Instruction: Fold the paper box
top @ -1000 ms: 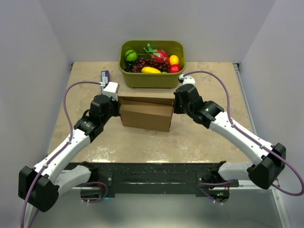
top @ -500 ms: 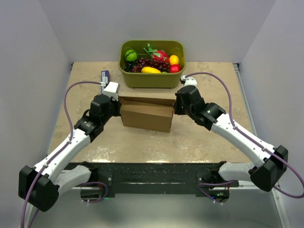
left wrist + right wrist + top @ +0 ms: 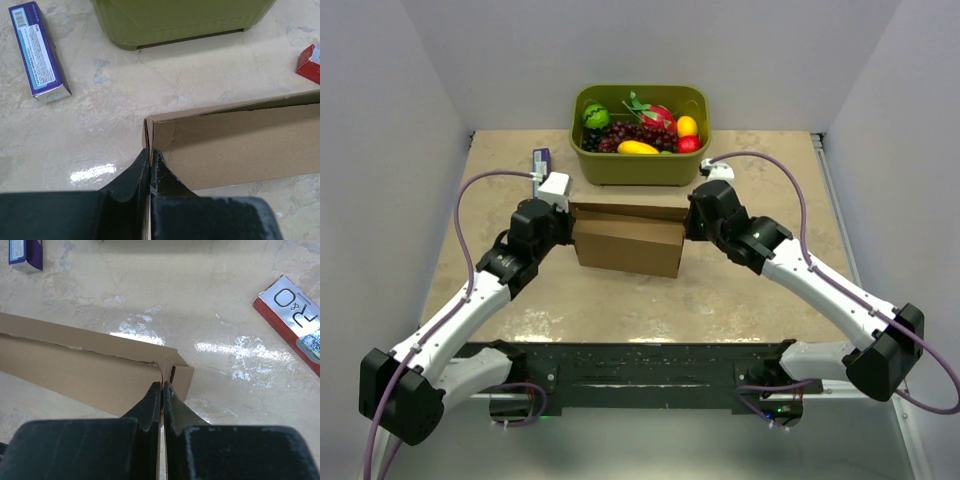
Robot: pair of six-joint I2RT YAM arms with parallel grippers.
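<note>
The brown paper box (image 3: 628,240) stands in the middle of the table, partly formed, its long panels upright. My left gripper (image 3: 567,225) is shut on the box's left end wall; in the left wrist view the fingertips (image 3: 150,156) pinch the thin cardboard edge of the paper box (image 3: 235,145). My right gripper (image 3: 688,222) is shut on the right end wall; in the right wrist view its fingertips (image 3: 163,387) clamp the corner flap of the paper box (image 3: 85,370).
An olive-green tub (image 3: 640,165) of fruit stands just behind the box. A purple carton (image 3: 540,160) lies at the back left, also in the left wrist view as the purple carton (image 3: 40,52). A red carton (image 3: 295,322) lies right of the box.
The right gripper has stayed shut on the box's right end wall. The left arm and the box have stayed where they were.
</note>
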